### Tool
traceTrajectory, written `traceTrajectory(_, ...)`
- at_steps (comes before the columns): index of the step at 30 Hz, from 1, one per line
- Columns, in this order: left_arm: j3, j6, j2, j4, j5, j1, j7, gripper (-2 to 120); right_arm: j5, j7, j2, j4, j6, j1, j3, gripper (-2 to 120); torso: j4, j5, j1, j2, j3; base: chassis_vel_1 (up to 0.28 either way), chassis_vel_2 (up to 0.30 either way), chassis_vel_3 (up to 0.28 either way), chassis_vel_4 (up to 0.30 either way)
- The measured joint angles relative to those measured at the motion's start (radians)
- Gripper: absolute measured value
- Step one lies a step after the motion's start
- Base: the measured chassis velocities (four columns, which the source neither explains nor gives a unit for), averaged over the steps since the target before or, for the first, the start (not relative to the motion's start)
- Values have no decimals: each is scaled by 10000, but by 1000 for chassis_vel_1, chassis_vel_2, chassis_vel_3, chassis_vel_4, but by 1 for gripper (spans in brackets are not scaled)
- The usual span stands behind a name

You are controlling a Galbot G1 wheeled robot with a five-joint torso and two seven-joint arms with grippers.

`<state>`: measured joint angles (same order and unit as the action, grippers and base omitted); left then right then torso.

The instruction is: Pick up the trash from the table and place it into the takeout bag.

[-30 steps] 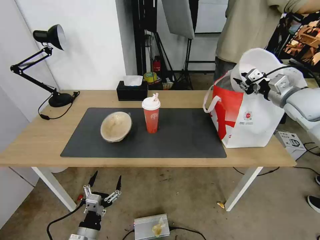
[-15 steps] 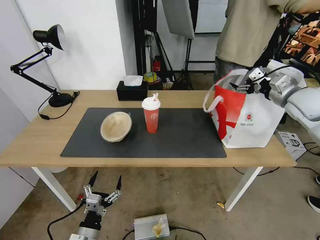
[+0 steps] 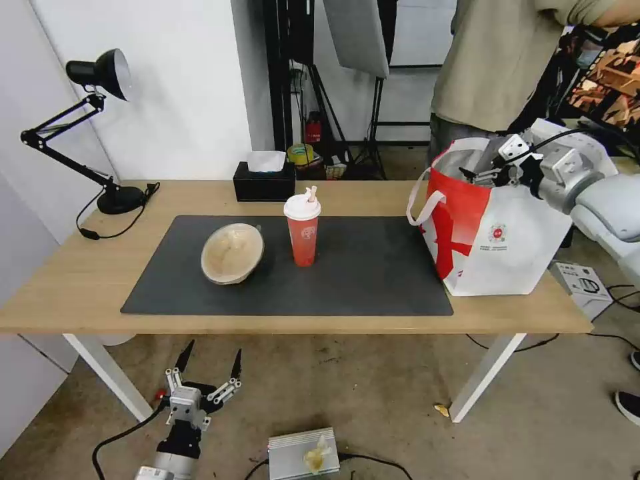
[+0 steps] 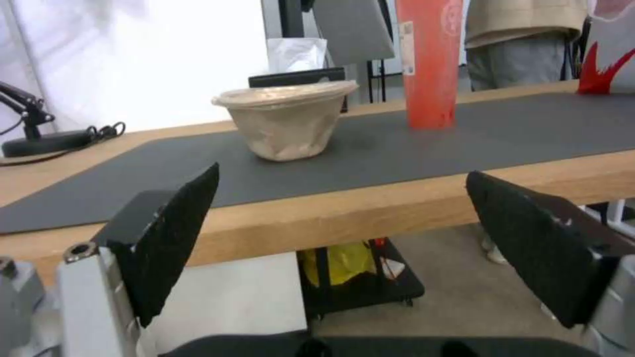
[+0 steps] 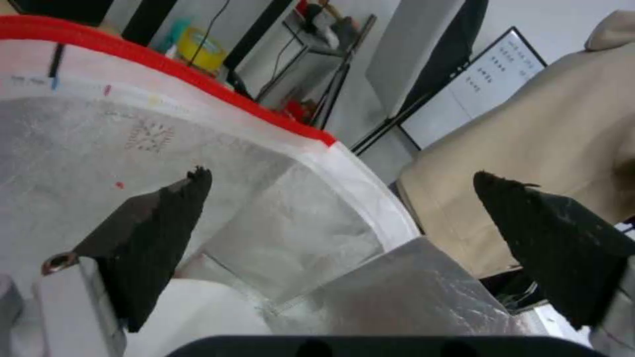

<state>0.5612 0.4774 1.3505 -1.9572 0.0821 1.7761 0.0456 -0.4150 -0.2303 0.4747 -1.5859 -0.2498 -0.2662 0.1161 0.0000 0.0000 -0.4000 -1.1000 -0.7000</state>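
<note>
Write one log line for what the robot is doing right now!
right hand: open, over white-and-red foil-lined takeout bag | left hand: open, in front of light-wood table | red cup, beige paper-pulp bowl: on grey mat

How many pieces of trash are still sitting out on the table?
2. A beige paper-pulp bowl and, to its right, a red cup with white lid and straw, both on the dark grey mat. The white-and-red takeout bag may hide more inside.

Bright, even indoor light, faint shadows; both wrist views soft, their near fingers blurred.
</note>
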Motion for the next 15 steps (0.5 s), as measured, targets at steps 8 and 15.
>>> traceTrajectory(8,72,-309,-136,-401,158,131,-49,100,-644,342,-381,-496,-77,-39,-34,100,-1,0,0,0,1,0,0,0,0)
traceTrajectory(15,113,-718,-323,-1059,195,190,-594,100,-1487,1098,-679,-1205,-183,-144,-57,100,0,-1,0,0,1,0,0,0,0)
